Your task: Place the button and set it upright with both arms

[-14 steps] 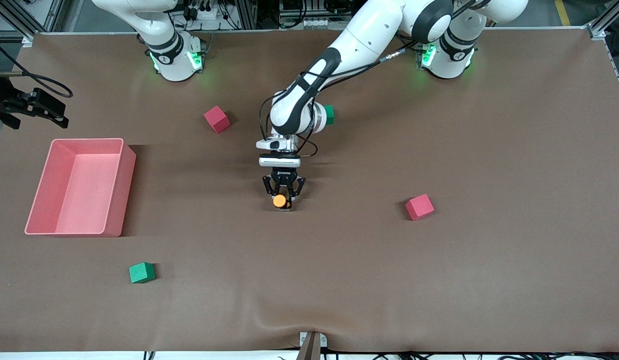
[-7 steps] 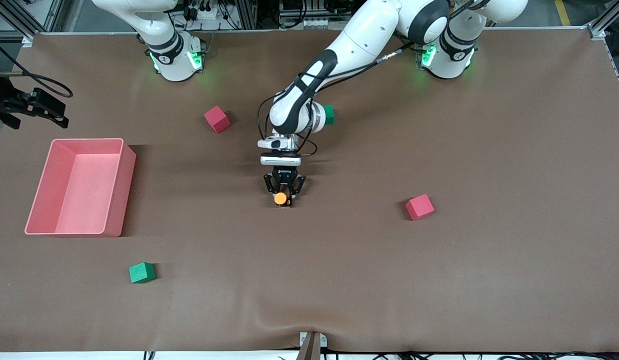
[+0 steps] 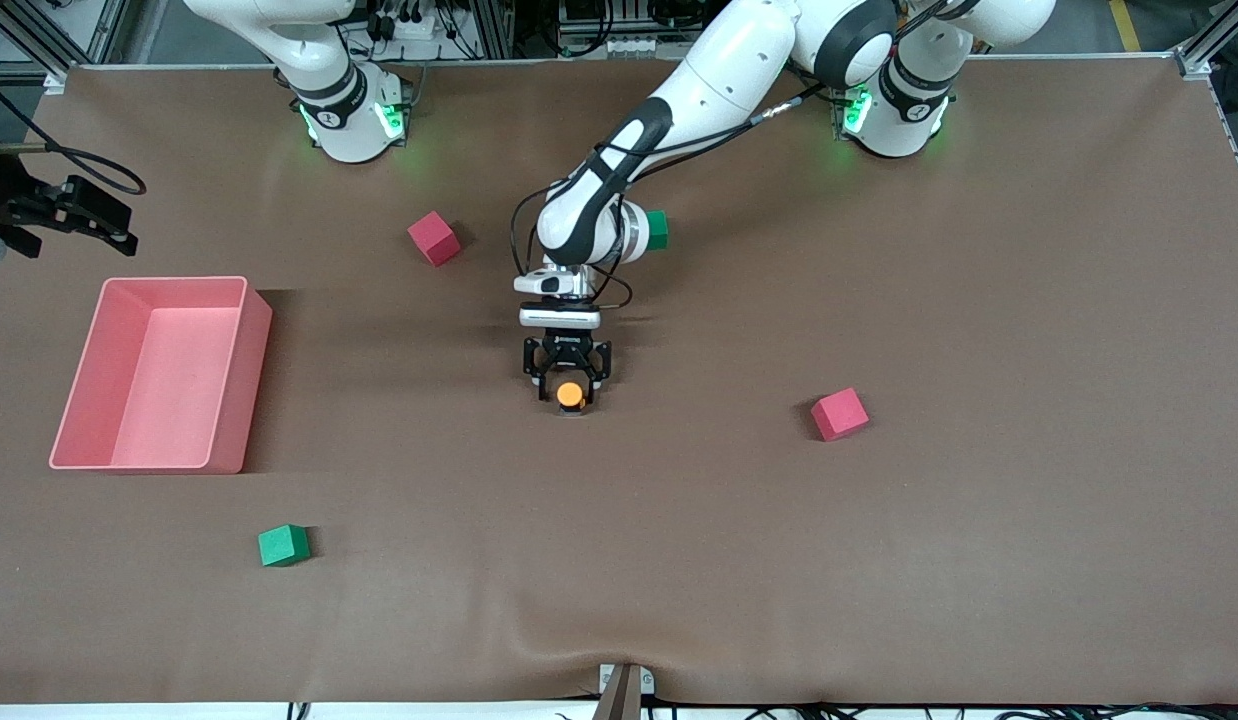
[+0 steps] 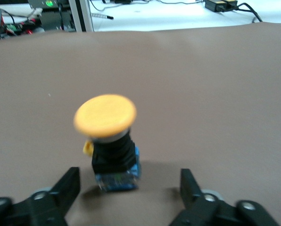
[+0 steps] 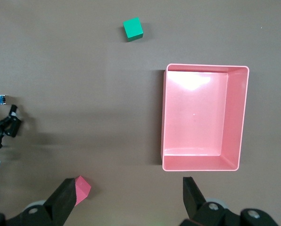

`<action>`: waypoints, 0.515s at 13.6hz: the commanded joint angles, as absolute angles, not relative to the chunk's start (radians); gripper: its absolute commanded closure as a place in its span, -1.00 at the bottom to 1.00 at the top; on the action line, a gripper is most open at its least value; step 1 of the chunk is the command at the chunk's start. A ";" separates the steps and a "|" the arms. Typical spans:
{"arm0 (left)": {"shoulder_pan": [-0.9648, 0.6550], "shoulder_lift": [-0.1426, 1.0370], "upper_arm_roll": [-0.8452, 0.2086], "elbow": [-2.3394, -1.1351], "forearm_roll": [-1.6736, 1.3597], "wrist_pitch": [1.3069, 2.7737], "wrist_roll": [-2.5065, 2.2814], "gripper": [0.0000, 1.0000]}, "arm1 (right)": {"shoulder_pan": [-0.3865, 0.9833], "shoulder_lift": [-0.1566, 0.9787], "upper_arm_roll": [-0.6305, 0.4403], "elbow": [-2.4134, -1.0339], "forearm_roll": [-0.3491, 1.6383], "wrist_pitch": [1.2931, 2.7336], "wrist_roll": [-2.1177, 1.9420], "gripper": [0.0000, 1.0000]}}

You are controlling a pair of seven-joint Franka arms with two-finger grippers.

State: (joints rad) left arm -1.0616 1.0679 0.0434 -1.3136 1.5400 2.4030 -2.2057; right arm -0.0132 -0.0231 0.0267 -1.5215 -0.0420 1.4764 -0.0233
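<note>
The button (image 3: pixel 570 394) has a round orange cap on a black body with a blue base. It stands upright on the brown table mid-table, cap up. My left gripper (image 3: pixel 568 386) is low at the table, open, a finger on each side of the button and not touching it. In the left wrist view the button (image 4: pixel 111 143) stands just ahead of the open left gripper (image 4: pixel 128 190). My right gripper (image 5: pixel 128 197) is open and empty, held high over the table toward the right arm's end; it shows at the left edge of the front view.
A pink bin (image 3: pixel 257 340) sits toward the right arm's end, also in the right wrist view (image 5: pixel 242 117). Red cubes (image 3: pixel 434 238) (image 3: pixel 839 414) and green cubes (image 3: pixel 283 545) (image 3: pixel 658 229) lie scattered. The right wrist view shows a green cube (image 5: pixel 132 29) and a red cube (image 5: pixel 82 188).
My left gripper was shut on the button and has opened and let it go. The button now stands upright on the table between the spread fingers.
</note>
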 commanded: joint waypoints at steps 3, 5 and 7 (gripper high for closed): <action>-1.103 1.046 0.017 -1.315 1.433 2.421 -2.272 -1.00 | -0.034 -0.015 0.040 -1.502 -0.046 1.465 -0.032 -1.00; -1.123 1.002 0.017 -1.368 1.349 2.418 -2.260 -1.00 | -0.034 -0.015 0.040 -1.502 -0.044 1.463 -0.032 -1.00; -1.123 0.980 -0.007 -1.393 1.290 2.415 -2.228 -1.00 | -0.034 -0.015 0.040 -1.502 -0.044 1.465 -0.031 -1.00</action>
State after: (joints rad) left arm -1.1215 1.0394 0.0060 -1.3229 1.3338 2.4024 -2.2093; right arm -0.0134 -0.0231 0.0266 -1.5215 -0.0420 1.4760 -0.0232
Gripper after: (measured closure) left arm 0.000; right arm 0.000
